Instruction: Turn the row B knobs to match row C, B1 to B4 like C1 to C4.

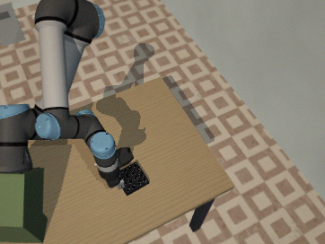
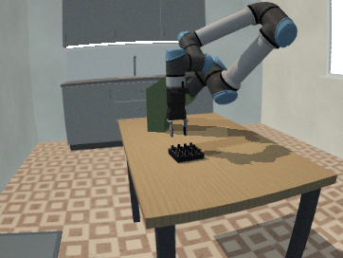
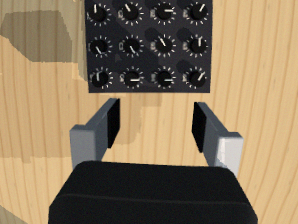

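- The knob box (image 1: 135,178) (image 2: 186,153) (image 3: 150,61) is set on the table (image 1: 180,152) (image 2: 227,175) (image 3: 255,125), apart from its edges.
- The gripper (image 1: 121,184) (image 2: 178,136) (image 3: 156,115) is held above the table, beside the box in the wrist view (below its lower edge there).
- In the exterior view, the cabinets (image 2: 95,114) are placed behind the table, to the picture's left.

From high overhead, the wooden rectangular table (image 1: 180,148) (image 2: 227,166) is viewed steeply downward and at a slant; from standing height beyond its near edge, the same table is seen across its length toward grey flat-fronted cabinets (image 2: 90,111); from the wrist, closest of all, the black square knob box (image 1: 135,178) (image 2: 186,153) (image 3: 150,60), shared by all three, is looked down upon
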